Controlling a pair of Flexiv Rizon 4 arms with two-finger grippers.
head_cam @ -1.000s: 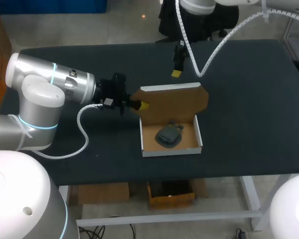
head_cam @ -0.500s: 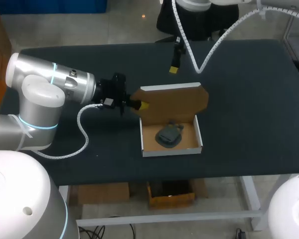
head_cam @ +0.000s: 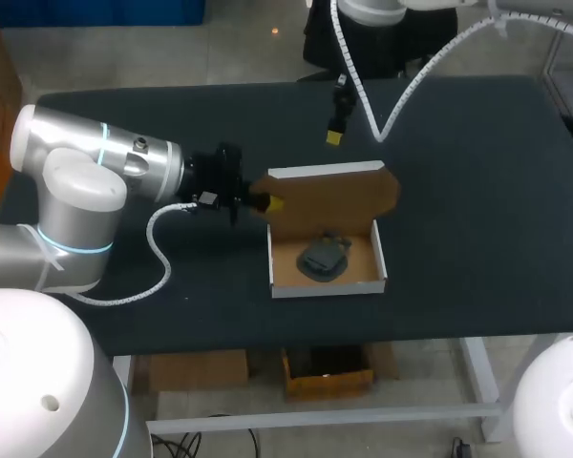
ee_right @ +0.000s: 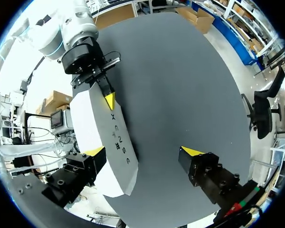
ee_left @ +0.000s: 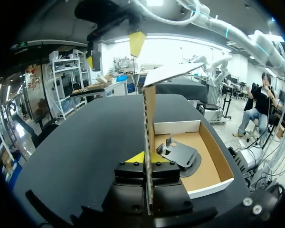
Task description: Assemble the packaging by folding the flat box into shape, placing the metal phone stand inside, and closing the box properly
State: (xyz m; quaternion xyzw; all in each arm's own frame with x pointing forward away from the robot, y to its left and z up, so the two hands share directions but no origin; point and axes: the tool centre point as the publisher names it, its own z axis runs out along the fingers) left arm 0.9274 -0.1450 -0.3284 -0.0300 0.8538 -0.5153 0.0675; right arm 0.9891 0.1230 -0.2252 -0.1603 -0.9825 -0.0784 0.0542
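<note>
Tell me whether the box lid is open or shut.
Open. The lid stands raised off the box, its edge pinched by the left claw, and the phone stand lies uncovered inside.

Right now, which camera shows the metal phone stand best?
The left wrist view: the phone stand lies close, plate and base distinct, inside the box. The head view shows it whole but small. In the right wrist view the lid hides it.
</note>
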